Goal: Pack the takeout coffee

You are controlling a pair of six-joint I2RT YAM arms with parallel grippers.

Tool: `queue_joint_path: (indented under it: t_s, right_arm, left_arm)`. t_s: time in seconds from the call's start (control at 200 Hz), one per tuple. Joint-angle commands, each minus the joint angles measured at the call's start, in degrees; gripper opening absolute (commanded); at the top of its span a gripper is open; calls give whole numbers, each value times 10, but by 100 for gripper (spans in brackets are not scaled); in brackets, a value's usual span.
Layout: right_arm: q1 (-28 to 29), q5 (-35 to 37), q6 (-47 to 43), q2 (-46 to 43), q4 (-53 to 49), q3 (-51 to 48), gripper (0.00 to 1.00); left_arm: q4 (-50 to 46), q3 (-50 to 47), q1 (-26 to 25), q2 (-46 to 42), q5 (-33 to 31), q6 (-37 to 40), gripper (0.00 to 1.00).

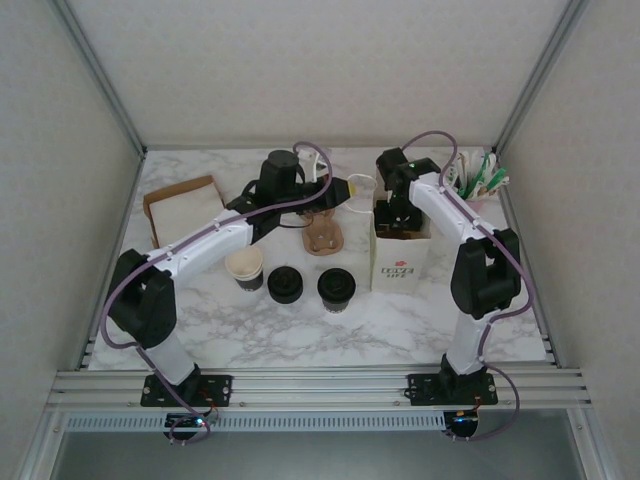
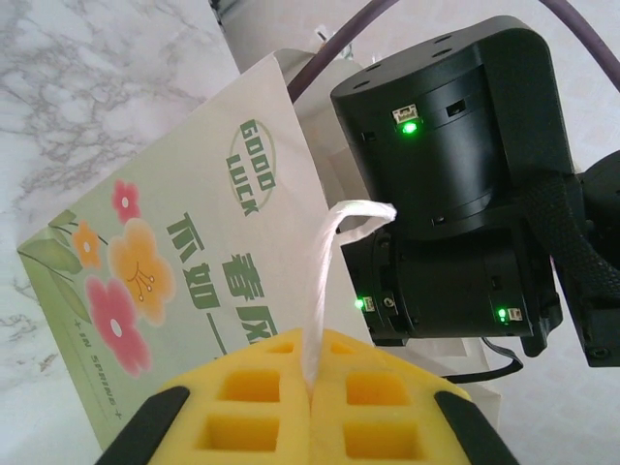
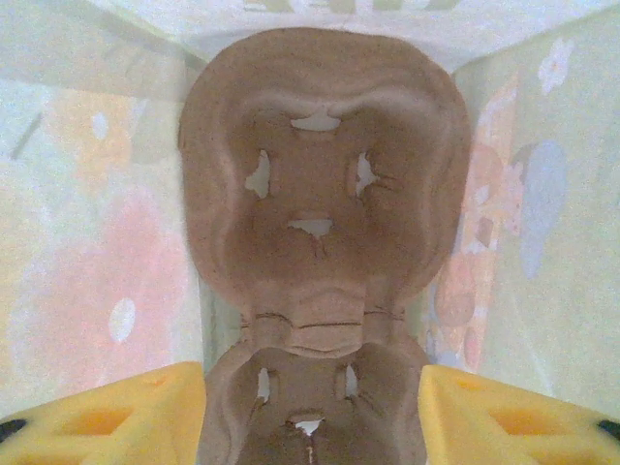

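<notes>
On the marble surface [image 1: 400,320], the right claw [image 1: 400,212] dips into the upright paper bag [image 1: 398,268] while the left claw [image 1: 338,188] pinches its white handle [image 1: 362,182], with the takeout coffee [image 1: 336,288], black lids [image 1: 285,284] and open cup [image 1: 245,268] in a row nearby.

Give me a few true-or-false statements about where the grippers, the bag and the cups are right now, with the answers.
1. The left gripper is shut on the paper bag by its white handle. True.
2. The right gripper hangs over the cups on the table. False: it is inside the bag, jaws apart, above a pulp cup carrier.
3. The takeout coffee, lid on, stands on the marble table, outside the bag. True.
4. The black cup beside the left arm has a lid. False: it is open, its cream inside showing.
</notes>
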Motion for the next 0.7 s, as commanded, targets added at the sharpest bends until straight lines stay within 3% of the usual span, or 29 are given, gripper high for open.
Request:
queue_joint_path:
  t_s: [0.0,0.215,0.696]
  right_arm:
    - [4,-2,-16,21,-11,41,61]
    - [6,-5,-26,26,-30,91,62]
    - [13,1,-28,-84,-71,124,77]
  left_arm:
    - [11,-8,8,-30,-18,-6,0]
    - [8,-15,10,-35,-27,-10,7]
    - [10,8,10,-49,-9,-13,62]
